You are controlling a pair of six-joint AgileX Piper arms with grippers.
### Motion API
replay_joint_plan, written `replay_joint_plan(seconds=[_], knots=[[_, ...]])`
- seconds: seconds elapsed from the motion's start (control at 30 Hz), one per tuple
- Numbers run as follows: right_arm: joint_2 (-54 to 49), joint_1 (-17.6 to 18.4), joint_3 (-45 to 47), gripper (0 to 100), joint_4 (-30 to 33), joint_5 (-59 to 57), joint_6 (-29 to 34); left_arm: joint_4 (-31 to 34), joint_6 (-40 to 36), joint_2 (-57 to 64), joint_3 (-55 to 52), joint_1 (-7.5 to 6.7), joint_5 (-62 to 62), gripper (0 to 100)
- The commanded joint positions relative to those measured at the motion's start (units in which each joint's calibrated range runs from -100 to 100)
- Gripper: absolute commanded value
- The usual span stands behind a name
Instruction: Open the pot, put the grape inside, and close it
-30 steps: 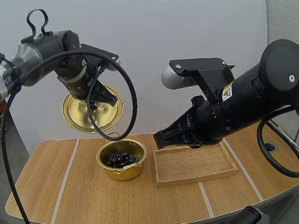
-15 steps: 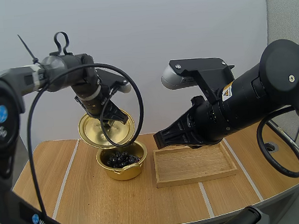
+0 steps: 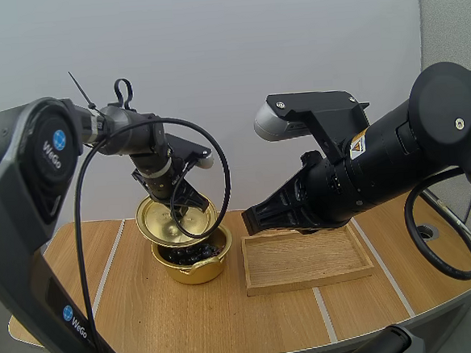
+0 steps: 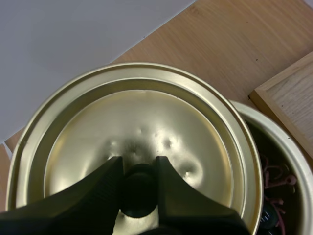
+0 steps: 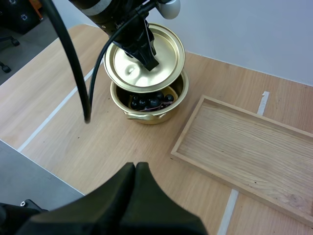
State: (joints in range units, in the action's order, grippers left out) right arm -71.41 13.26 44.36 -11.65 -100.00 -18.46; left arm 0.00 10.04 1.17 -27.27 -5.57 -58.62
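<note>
- Left gripper: its two fingers pinch the dark knob in the middle of the lid. Closed on the knob, firm by the look of it.
- Lid: gold, hanging from that grip, top side up and tilted. It sits just above the pot, offset toward the far left. I cannot tell whether its low edge touches the pot's rim.
- Pot: gold, standing on the table, left of the tray and just beside it. The near and right part of its mouth shows open under the lid.
- Grapes: dark bunch lying inside the pot, seen through the gap below the lid; stems show at the pot's right side in the left wrist view.
- Right gripper: fingers lie together as one dark wedge, closed on nothing. It hangs above the table, near side, well apart from the pot; in the high view it hovers over the tray's far left corner.
- Tray: wooden, nothing in it.
- Progress, my judgement: opening done, grapes in. Closing is under way but not finished, since the lid is not yet level nor centred.
- Left to do: shift the lid toward the near right, level it, seat it on the rim, let go of the knob.
</note>
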Motion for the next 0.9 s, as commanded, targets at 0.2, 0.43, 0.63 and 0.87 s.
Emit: replay_joint_plan(seconds=[0.2,0.43,0.63,0.87], knots=[[-0.7,-0.2,0.1,0,-0.1,0.0,-0.9,-3.2,2.5,-5.8,0.2,-0.26,5.5,0],[-0.7,-0.2,0.1,0,-0.1,0.0,-0.9,-3.2,1.6,-6.1,0.2,-0.26,5.1,0],[-0.7,-0.2,0.1,0,-0.1,0.0,-0.9,-3.2,1.0,-6.0,0.2,-0.26,3.0,37],[-0.7,-0.2,0.1,0,-0.1,0.0,-0.9,-3.2,0.6,-3.2,0.2,-0.26,1.1,100]])
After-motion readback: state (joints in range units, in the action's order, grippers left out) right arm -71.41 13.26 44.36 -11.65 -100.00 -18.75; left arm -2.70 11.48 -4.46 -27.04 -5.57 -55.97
